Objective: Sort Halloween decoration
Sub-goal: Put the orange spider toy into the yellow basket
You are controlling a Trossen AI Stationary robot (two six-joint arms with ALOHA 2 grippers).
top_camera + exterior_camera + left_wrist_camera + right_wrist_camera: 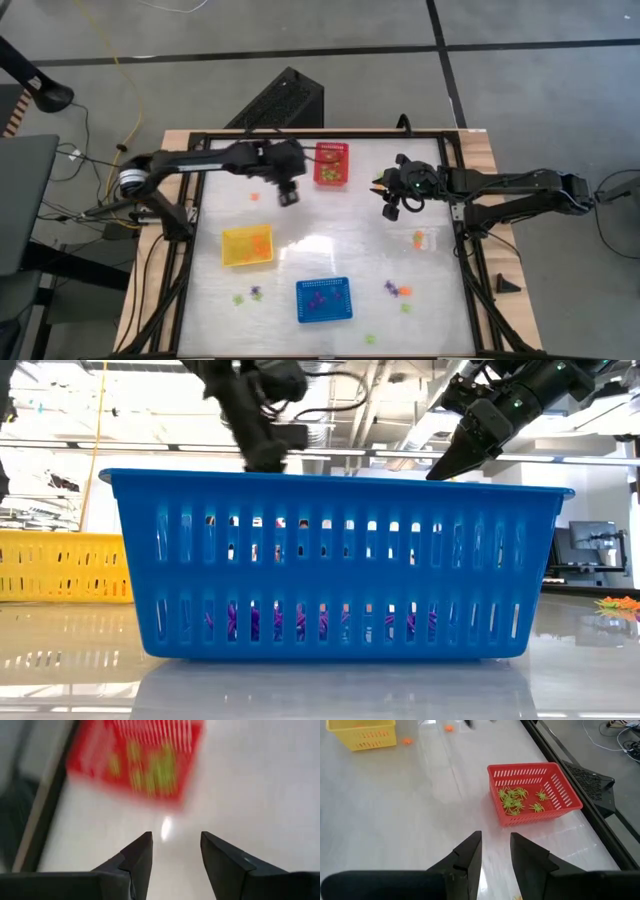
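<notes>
Small orange, purple and light green Halloween trinkets lie loose on the white table, such as an orange one (418, 238), a purple one (390, 288) and a green one (238, 298). The red basket (332, 163) holds green trinkets (512, 800). My left gripper (290, 197) hangs above the table just left of the red basket (135, 760), open (176, 836) with nothing between its fingers. My right gripper (390, 207) hovers right of that basket, fingers apart (495, 836) and holding nothing that I can see.
A yellow basket (247, 246) with orange trinkets stands left of centre. A blue basket (323, 300) with purple ones stands near the front edge and fills the low view (335, 560). One orange trinket (254, 196) lies beside my left gripper. Black frame rails edge the table.
</notes>
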